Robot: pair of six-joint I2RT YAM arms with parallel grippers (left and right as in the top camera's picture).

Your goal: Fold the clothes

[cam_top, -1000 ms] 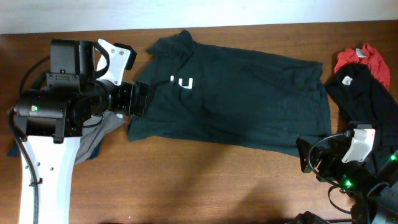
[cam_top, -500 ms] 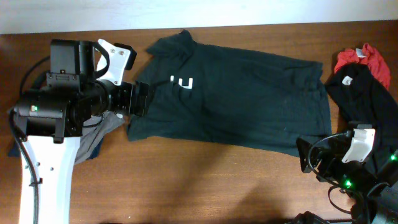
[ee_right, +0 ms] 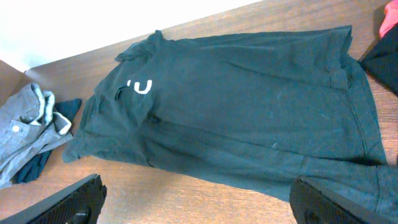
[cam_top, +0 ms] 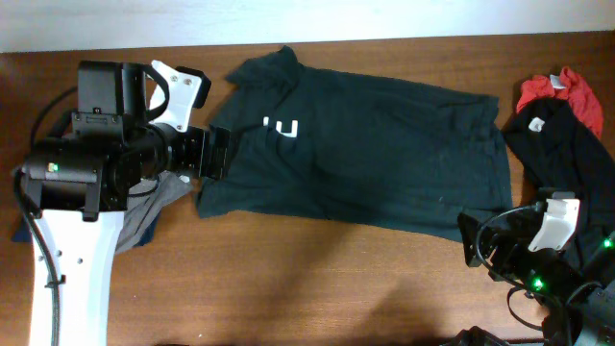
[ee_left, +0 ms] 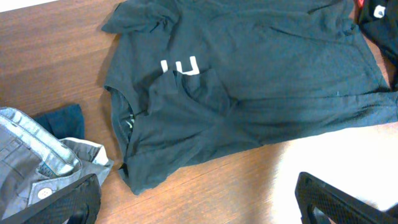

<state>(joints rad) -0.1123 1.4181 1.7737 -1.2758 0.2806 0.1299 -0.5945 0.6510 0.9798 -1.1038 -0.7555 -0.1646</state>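
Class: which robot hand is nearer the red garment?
Right. In the overhead view the right hand lies below-left of the red garment; the left hand is far across the T-shirt.

Bare table (ee_left: pixel 236 180) and an edge of the dark T-shirt lie between the wide-apart fingers (ee_left: pixel 62 200) of the left gripper (ee_left: pixel 199 202). Right ahead, the dark T-shirt (ee_left: pixel 261 74) covers the wood. A heap of grey clothes (ee_left: pixel 31 149) crowds its left finger. The right gripper (ee_right: pixel 202 202) has the shirt just ahead and black clothes (ee_right: pixel 382 62) to its right.
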